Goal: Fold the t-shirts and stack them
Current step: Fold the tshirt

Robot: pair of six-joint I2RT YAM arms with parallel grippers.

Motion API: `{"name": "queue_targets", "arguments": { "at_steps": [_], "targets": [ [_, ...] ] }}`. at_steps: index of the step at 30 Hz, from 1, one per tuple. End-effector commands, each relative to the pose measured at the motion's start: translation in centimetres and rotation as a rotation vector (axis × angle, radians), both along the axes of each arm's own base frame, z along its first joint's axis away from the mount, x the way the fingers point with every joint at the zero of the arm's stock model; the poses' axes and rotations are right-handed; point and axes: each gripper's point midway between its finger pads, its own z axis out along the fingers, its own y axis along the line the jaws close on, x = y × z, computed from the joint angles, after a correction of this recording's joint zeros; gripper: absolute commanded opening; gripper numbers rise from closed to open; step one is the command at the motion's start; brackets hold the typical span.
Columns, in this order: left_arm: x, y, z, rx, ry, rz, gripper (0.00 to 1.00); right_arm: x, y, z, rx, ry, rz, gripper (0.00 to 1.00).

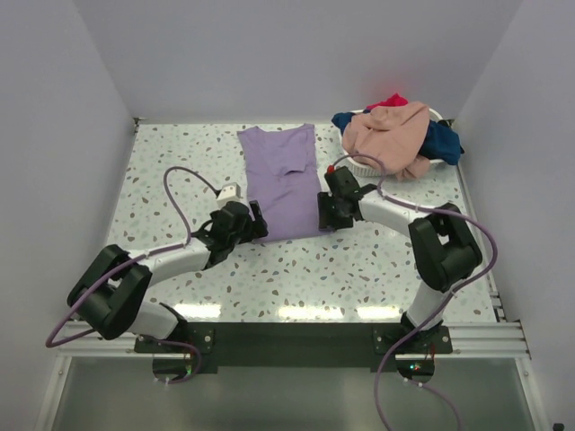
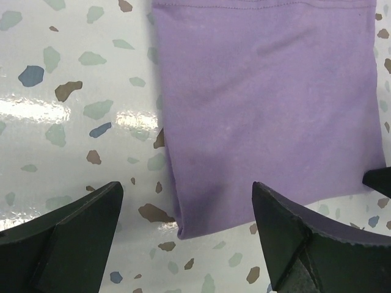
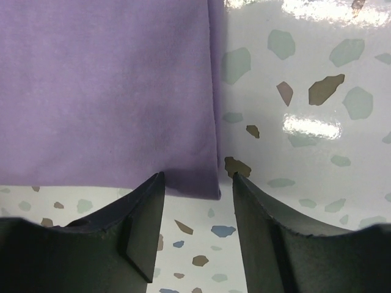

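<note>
A lavender-purple t-shirt (image 1: 286,180) lies flat on the table, folded lengthwise into a narrow strip. My left gripper (image 1: 254,224) is open at its near left corner; in the left wrist view that corner (image 2: 186,231) lies between the jaws of the left gripper (image 2: 186,241). My right gripper (image 1: 325,214) is open at the near right corner; that corner (image 3: 211,186) sits between the jaws of the right gripper (image 3: 198,210). Peach-pink (image 1: 388,130), navy blue (image 1: 442,142) and red (image 1: 393,101) shirts are heaped in a white basket (image 1: 364,166).
The speckled terrazzo table (image 1: 180,162) is walled in by white panels at the left, back and right. The basket stands at the back right corner. Purple cables loop from both arms over the table.
</note>
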Motion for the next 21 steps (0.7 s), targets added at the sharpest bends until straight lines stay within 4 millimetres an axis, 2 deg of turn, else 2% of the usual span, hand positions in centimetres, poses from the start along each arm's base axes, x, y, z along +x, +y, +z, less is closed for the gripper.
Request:
{"name": "queue_targets", "arguments": {
  "at_steps": [1, 8, 13, 21],
  "targets": [
    [-0.2, 0.5, -0.5, 0.024, -0.002, -0.005, 0.91, 0.6, 0.2, -0.9, 0.005, -0.007, -0.018, 0.49],
    [-1.5, 1.0, -2.1, 0.040, 0.041, -0.012, 0.85, 0.2, 0.2, -2.2, -0.002, 0.021, -0.014, 0.35],
    [-2.0, 1.0, -2.8, 0.041, 0.056, -0.022, 0.81, 0.0, 0.1, -2.7, 0.000, 0.033, -0.019, 0.34],
    [-2.3, 0.4, -3.7, 0.041, 0.081, -0.054, 0.65, -0.3, 0.1, -2.8, -0.002, 0.037, -0.019, 0.33]
  ]
}}
